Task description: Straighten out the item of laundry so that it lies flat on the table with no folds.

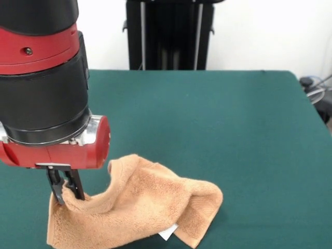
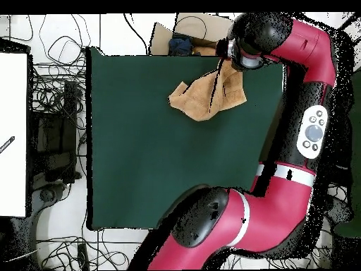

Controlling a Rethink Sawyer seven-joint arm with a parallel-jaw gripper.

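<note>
The peach-orange terry towel (image 1: 140,207) lies crumpled and folded at the near left of the dark green table (image 1: 218,135) in the front view. A small white tag (image 1: 167,233) sticks out at its near edge. My gripper (image 1: 66,193) comes down from the red and black arm and is shut on the towel's left edge, holding it up well off the table. In the overhead view the towel (image 2: 204,95) sits near the table's top right edge, and the arm's head (image 2: 250,42) covers the gripper.
The robot's black pedestal column (image 1: 168,33) stands at the far side. Cables and a white board (image 2: 14,134) lie off the table's left edge in the overhead view. A cardboard box (image 2: 187,32) sits just beyond the top edge.
</note>
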